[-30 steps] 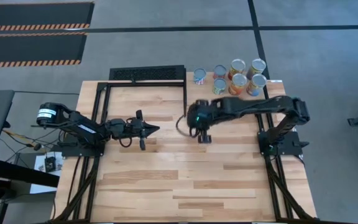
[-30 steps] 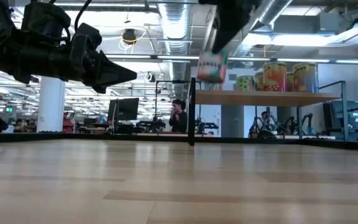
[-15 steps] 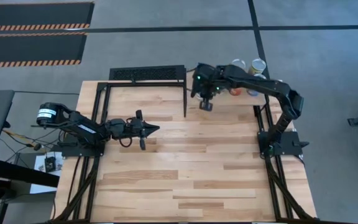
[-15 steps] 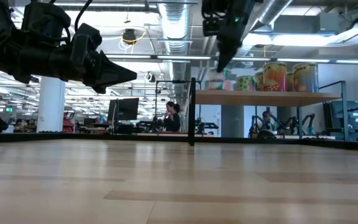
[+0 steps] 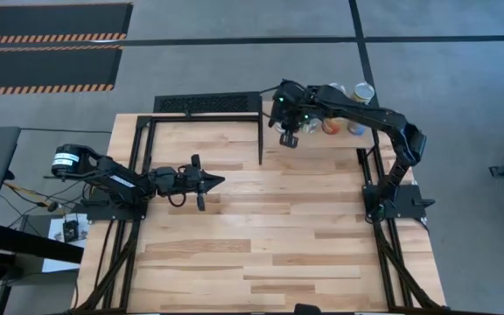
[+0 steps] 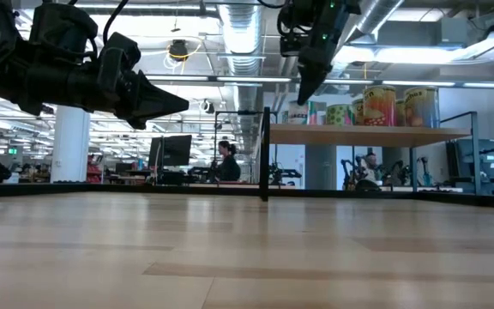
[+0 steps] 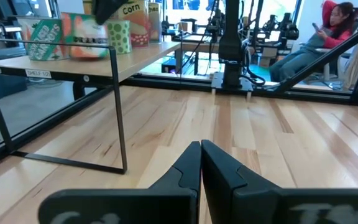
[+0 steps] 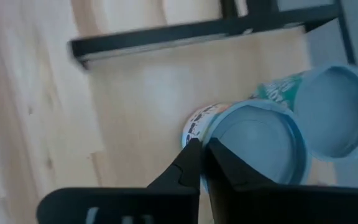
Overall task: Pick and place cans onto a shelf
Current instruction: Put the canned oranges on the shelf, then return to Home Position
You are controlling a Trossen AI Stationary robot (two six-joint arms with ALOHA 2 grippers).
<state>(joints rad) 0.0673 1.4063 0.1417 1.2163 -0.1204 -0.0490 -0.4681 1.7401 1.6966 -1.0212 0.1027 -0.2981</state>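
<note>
Several small cylindrical cans point(image 6: 376, 105) with coloured labels stand on the wooden shelf point(image 6: 367, 134) at the far edge of the light wood tabletop point(image 5: 278, 227). The right hand point(image 5: 289, 138) hangs above the shelf's left end, fingers nearly together on the rim of a white-labelled can point(image 8: 253, 146) beside a green-labelled one point(image 8: 328, 106). The left hand point(image 5: 208, 182) hovers over the tabletop, fingers pressed together, holding nothing.

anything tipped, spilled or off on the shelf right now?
Nothing stands out. The cans stand upright in a cluster on the shelf, none tipped or fallen. The right gripper hangs over the nearest can, its rim between the fingers. The left gripper waits shut above the table.
</note>
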